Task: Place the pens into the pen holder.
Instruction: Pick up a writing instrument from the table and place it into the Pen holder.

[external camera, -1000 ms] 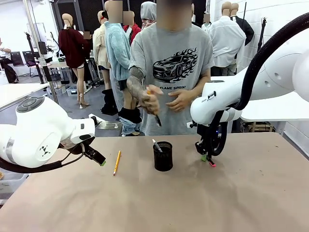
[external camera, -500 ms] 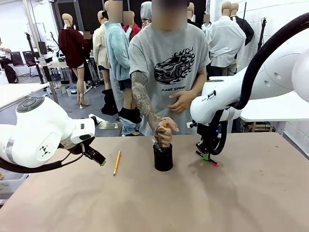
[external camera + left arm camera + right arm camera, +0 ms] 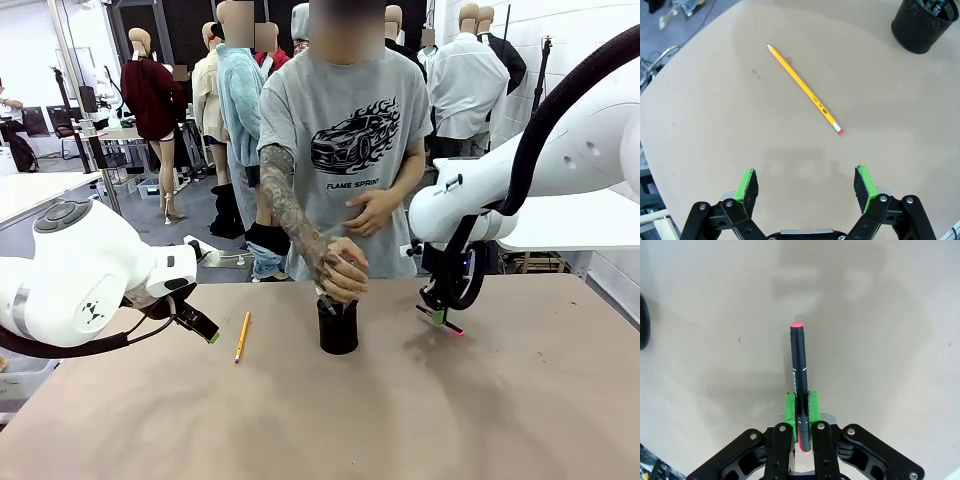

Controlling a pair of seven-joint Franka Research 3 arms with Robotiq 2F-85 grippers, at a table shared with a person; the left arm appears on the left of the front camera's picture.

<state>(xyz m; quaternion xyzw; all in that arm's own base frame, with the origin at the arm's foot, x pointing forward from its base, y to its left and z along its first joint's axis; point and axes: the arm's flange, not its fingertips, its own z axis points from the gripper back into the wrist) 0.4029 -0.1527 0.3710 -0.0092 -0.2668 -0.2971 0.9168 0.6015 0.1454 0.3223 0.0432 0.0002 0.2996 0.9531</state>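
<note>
Looking across the brown table (image 3: 520, 420), I see a person (image 3: 350, 140) in a grey printed T-shirt standing at 12 o'clock from my camera. One hand (image 3: 343, 277) is lowered onto the mouth of the pen holder (image 3: 338, 330), and the other hand (image 3: 372, 210) is held against the shirt.

My left arm (image 3: 80, 275) bulks at the 9 o'clock side. Its left gripper (image 3: 805, 182) hovers above the tabletop with the green pads spread wide and nothing between them. My right arm (image 3: 520, 180) comes in from 3 o'clock. The right gripper (image 3: 801, 402) hangs just above the table at the holder's 3 o'clock, well apart from it. Its fingers are clamped together on a black marker (image 3: 799, 365), and the pink end sticks out beyond the pads toward the table.

The holder, a black mesh cup, stands upright near the middle of the table. In the left wrist view it sits in the 1 o'clock corner. Something inside may be a blue-tipped pen (image 3: 938, 7), though the frame edge cuts it off and I cannot be sure.

A yellow pencil (image 3: 804, 90) lies flat on the table at the holder's 9 o'clock, between the holder and the left gripper and touching neither. From the left wrist its sharpened tip points to 11 o'clock and its eraser to 4 o'clock, ahead of the open pads.
</note>
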